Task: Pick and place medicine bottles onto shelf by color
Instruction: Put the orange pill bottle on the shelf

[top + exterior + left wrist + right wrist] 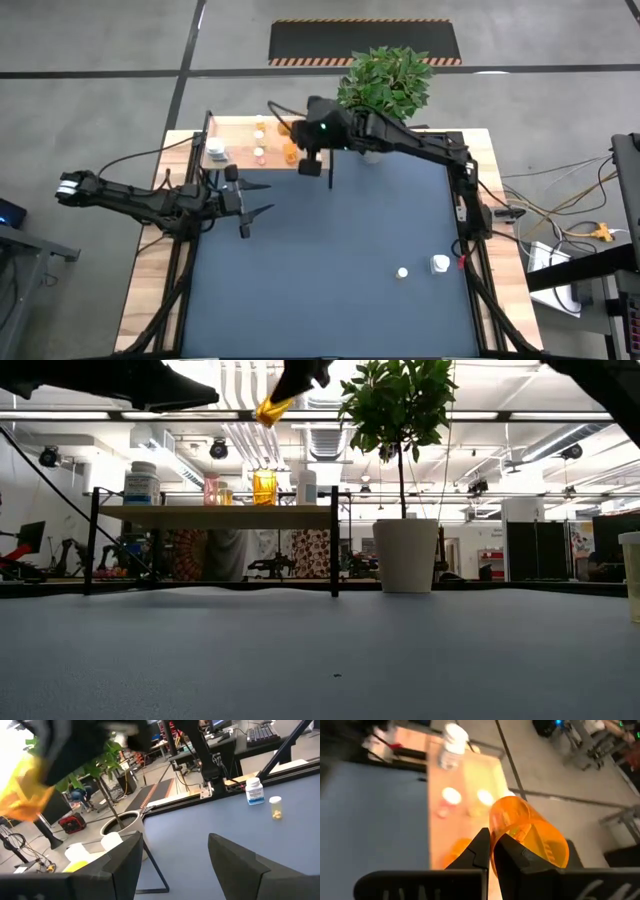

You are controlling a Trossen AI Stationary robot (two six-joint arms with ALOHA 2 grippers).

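The right gripper (296, 150), pinched shut on a tilted orange bottle (530, 837), hangs just above the shelf (235, 130), right end.

A potted plant (386, 80) stands at the far edge of the desk (330, 270); its white pot (406, 555) is upright, with green foliage above. The desk top is dark blue with light wood side rails. A black-and-yellow hazard-striped mat (365, 42) lies on the grey floor beyond the desk. Cables (560, 215) trail across the floor at the right.
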